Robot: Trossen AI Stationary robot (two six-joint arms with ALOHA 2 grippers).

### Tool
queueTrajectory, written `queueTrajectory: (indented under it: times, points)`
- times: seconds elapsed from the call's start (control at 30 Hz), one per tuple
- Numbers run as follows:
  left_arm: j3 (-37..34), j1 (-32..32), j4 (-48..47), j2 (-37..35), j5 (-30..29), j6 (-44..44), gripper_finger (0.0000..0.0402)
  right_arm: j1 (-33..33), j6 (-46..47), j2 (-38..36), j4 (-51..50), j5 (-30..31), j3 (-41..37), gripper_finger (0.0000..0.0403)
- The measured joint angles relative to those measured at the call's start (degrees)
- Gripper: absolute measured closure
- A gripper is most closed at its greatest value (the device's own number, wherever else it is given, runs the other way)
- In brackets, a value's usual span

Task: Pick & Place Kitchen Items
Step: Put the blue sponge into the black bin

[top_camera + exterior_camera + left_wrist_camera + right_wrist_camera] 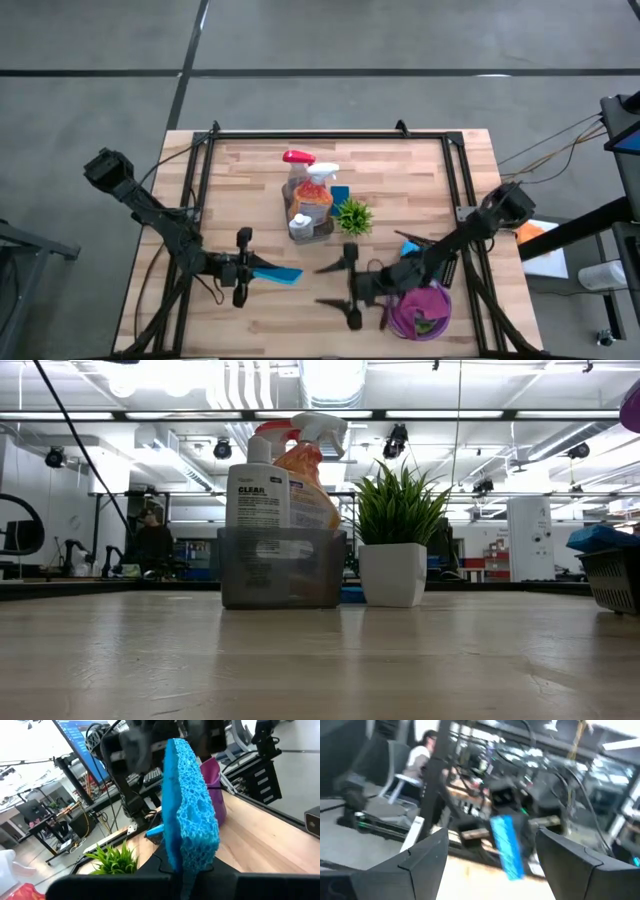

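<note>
Wooden planks make up the tabletop (250, 170), which stands on a grey floor in a workshop. Over its near left part, the left gripper (247, 268) is clamped on a blue sponge (277, 273); in the left wrist view the sponge (190, 815) stands on edge between the dark fingers. Facing it from the right, the right gripper (348, 285) holds its fingers wide apart with nothing between them, and its wrist view looks straight at the sponge (507, 846) and the left gripper (512, 815) across the gap.

Near the middle of the tabletop sits a grey translucent bin (283, 568) holding 2 spray bottles, a clear one with a red trigger (297, 160) and an orange one with a white trigger (318, 185). A second blue sponge (340, 193) shows just to the right of the bin. Beside the bin on the right stands a small spiky green plant (353, 216) in a white pot.

Under the right arm at the near right lies a magenta cloth (425, 305), with a green cloth (422, 325) in its folds. In the room behind the tabletop, a person sits at a desk.
</note>
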Motion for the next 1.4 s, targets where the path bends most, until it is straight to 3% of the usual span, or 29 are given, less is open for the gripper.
queueTrajectory:
  times: [0.4, 0.83, 0.93, 1.07, 1.27, 1.4]
  points:
    - [-0.21, 4.24, -0.29, 0.00, 4.65, -2.98, 0.0400, -4.44, 5.37, 2.05, -11.20, 2.49, 3.51, 0.0112]
    - [-0.23, 4.63, -1.71, 0.04, 4.49, -3.90, 0.0400, -6.25, 6.84, 6.71, -29.11, 3.36, 16.69, 0.0112]
    - [-0.23, 4.63, -2.20, 0.04, 4.48, -4.01, 0.0400, -6.48, 6.64, 9.02, -32.56, 5.93, 19.98, 0.0120]
    - [-0.25, 4.63, -3.17, 0.04, 4.48, -4.03, 0.0400, -6.04, 3.31, 11.27, -33.10, 9.00, 23.09, 0.0185]
    - [-0.32, 4.63, -4.49, 0.04, 4.69, -4.05, 0.0400, -4.73, 1.37, 11.69, -35.13, 9.36, 24.71, 0.0363]
    - [-0.30, 4.70, -4.80, 0.04, 8.51, -4.05, 0.0388, -3.71, 1.20, 11.39, -35.08, 9.53, 24.62, 0.0376]
